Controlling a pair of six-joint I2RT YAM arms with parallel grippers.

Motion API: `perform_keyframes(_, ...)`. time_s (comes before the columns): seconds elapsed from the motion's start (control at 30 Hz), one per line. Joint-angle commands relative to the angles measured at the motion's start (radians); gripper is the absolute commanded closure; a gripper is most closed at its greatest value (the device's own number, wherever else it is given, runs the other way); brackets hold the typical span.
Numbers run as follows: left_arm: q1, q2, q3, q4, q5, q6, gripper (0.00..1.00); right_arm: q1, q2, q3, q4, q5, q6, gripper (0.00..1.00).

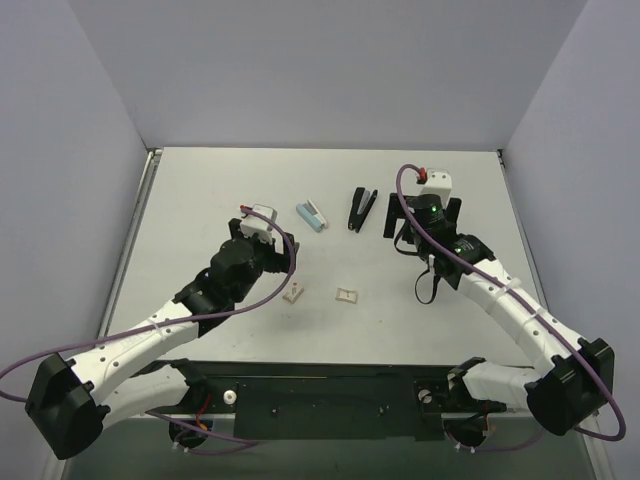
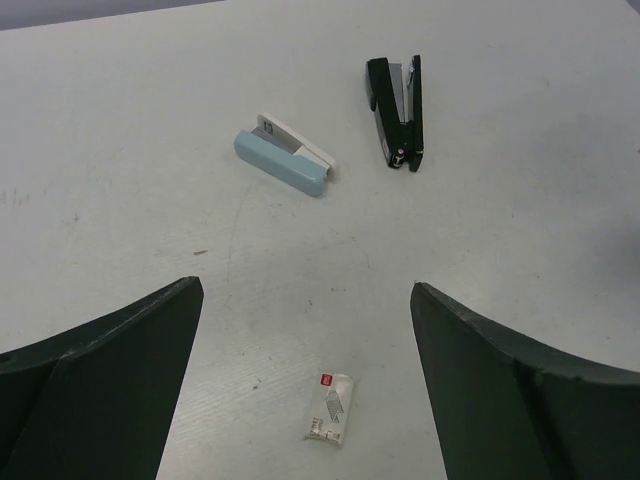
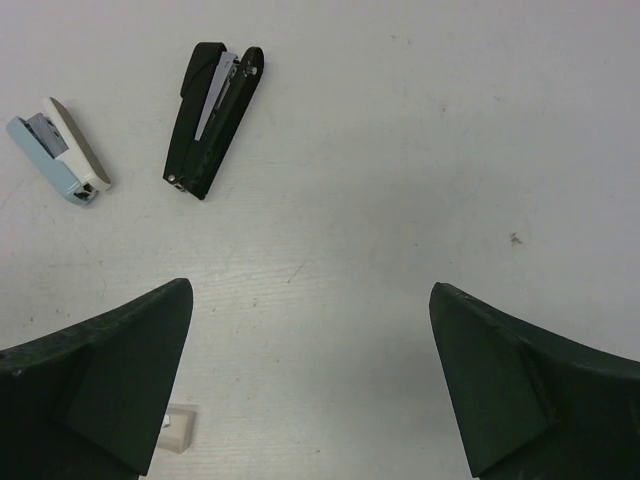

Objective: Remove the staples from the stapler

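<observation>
The black stapler point(image 1: 361, 209) lies on the white table at the back centre, its two arms slightly apart in a narrow V with silvery metal between them. It also shows in the left wrist view point(image 2: 397, 110) and in the right wrist view point(image 3: 212, 120). My left gripper point(image 1: 262, 236) is open and empty, hovering left of the stapler and well apart from it; its jaws stand wide in the left wrist view point(image 2: 305, 290). My right gripper point(image 1: 425, 222) is open and empty, just right of the stapler; its jaws stand wide in the right wrist view point(image 3: 310, 288).
A light blue stapler point(image 1: 312, 216) lies left of the black one and shows in both wrist views point(image 2: 288, 160) point(image 3: 62, 150). Two small white staple boxes point(image 1: 294, 294) point(image 1: 347, 296) lie nearer the arms; one shows below and between the left fingers point(image 2: 330, 408) in the left wrist view. Grey walls enclose the table.
</observation>
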Motion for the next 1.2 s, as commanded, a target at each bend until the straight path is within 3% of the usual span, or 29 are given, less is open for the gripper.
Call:
perform_keyframes(0.0,-0.002,0.007,0.037,0.011,-0.033,-0.01,0.04,-0.009,-0.058,0.036,-0.016,-0.065,0.008,0.0)
perform_keyframes(0.17,-0.002,0.037,0.074,-0.029,-0.061,-0.052,0.04,-0.007,-0.078,0.053,-0.027,-0.148,-0.018,0.0)
perform_keyframes(0.43,-0.002,0.089,0.134,-0.049,-0.107,-0.09,0.04,-0.007,-0.055,0.048,-0.073,-0.093,-0.018,0.0)
perform_keyframes(0.67,0.012,0.266,0.292,-0.193,-0.224,-0.155,0.04,0.003,-0.032,0.007,-0.067,-0.11,-0.016,0.0)
perform_keyframes(0.93,0.046,0.461,0.459,-0.273,-0.205,-0.251,0.03,0.009,-0.035,-0.048,-0.05,-0.1,0.008,0.0)
perform_keyframes(1.17,0.162,0.577,0.52,-0.259,-0.029,-0.426,0.1,0.014,-0.029,-0.082,-0.051,-0.13,0.022,0.0)
